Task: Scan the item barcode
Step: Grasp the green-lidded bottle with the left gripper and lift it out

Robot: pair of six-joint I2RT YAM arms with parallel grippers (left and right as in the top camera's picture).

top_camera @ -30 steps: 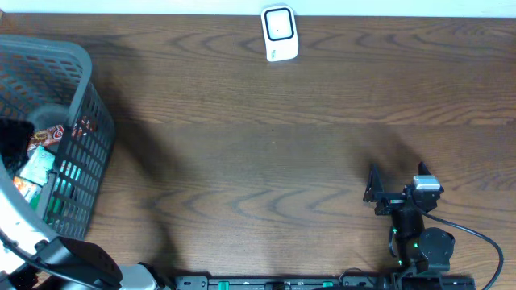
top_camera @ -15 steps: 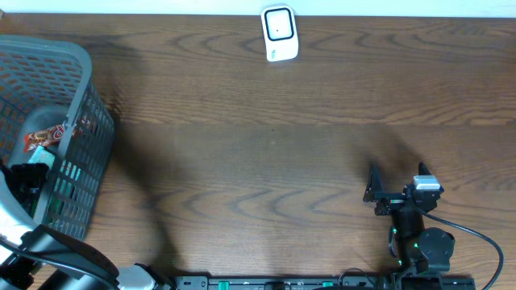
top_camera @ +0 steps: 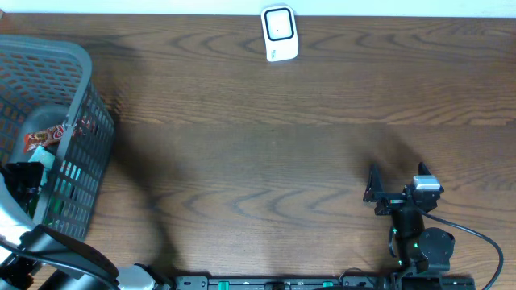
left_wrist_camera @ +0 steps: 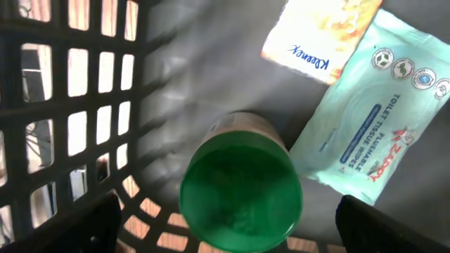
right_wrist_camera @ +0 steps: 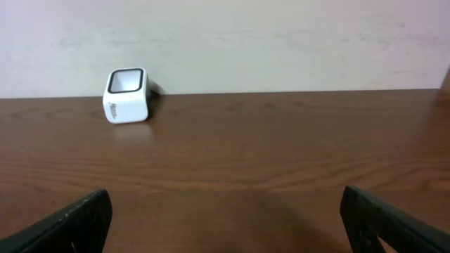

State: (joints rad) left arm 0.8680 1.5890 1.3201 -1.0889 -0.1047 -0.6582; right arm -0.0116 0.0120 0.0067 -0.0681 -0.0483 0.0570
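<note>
The white barcode scanner point(top_camera: 280, 34) stands at the table's far edge; the right wrist view shows it far off to the left point(right_wrist_camera: 126, 95). My left gripper point(top_camera: 24, 181) is down inside the grey basket point(top_camera: 85, 60). Its fingers stand open above a green-lidded round container point(left_wrist_camera: 240, 193), one on each side, touching nothing. Beside the container lie a teal toilet-tissue wipes pack point(left_wrist_camera: 380, 112) and a Kleenex pack point(left_wrist_camera: 316, 35). My right gripper point(top_camera: 397, 179) hovers open and empty over bare wood at the near right point(right_wrist_camera: 228, 211).
The basket's lattice wall point(left_wrist_camera: 77, 105) rises close on the left of the left gripper. A red snack packet point(top_camera: 48, 135) lies in the basket. Dark wooden table point(top_camera: 266, 161) stretches between the basket and the right arm.
The left gripper has shifted toward the near side of the basket and sunk lower among the items. The right arm and the scanner have not moved.
</note>
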